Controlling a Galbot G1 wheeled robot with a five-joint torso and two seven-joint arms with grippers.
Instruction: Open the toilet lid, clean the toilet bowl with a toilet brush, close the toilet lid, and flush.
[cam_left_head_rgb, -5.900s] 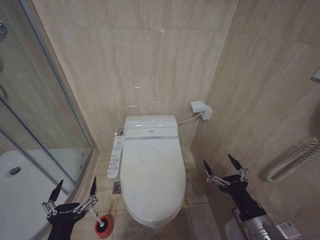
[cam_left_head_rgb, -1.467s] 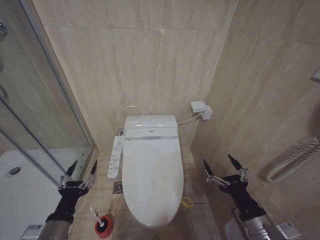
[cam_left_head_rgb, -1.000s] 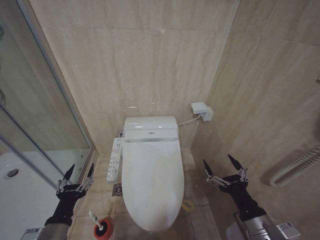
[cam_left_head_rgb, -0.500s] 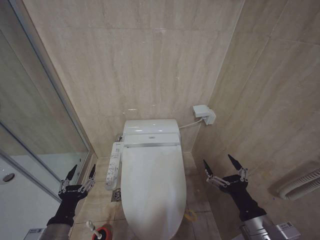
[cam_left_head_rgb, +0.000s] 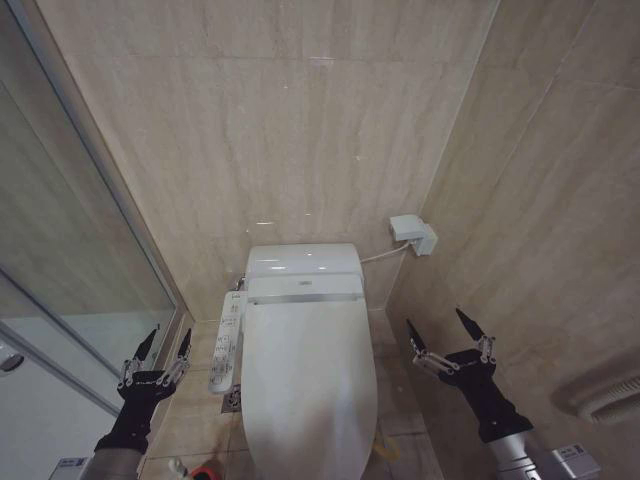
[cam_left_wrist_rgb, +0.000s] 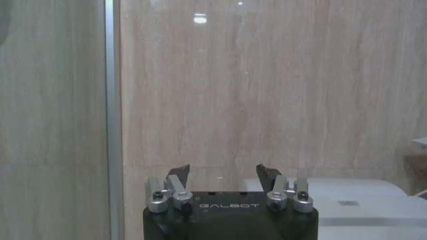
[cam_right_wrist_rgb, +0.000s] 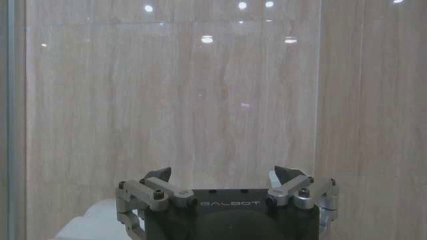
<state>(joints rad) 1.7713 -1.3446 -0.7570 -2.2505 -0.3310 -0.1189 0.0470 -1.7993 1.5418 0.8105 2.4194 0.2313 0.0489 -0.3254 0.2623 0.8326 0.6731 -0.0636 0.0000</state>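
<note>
Glossy white plastic, the lid (cam_left_head_rgb: 308, 385) lies shut over the bowl, against the beige tiled wall (cam_left_head_rgb: 270, 120) and between the shower glass and the side wall. It looks light and stiff but slippery, and it turns on a rear hinge, so the best hold is likely under its front lip, which lies out of frame below. The left hand (cam_left_head_rgb: 154, 351) hovers low beside the toilet's control panel (cam_left_head_rgb: 226, 341), fingers partly open and pointing forward, holding nothing. The right hand (cam_left_head_rgb: 446, 336) hangs on the toilet's other side, near the side wall, fully open and empty.
</note>
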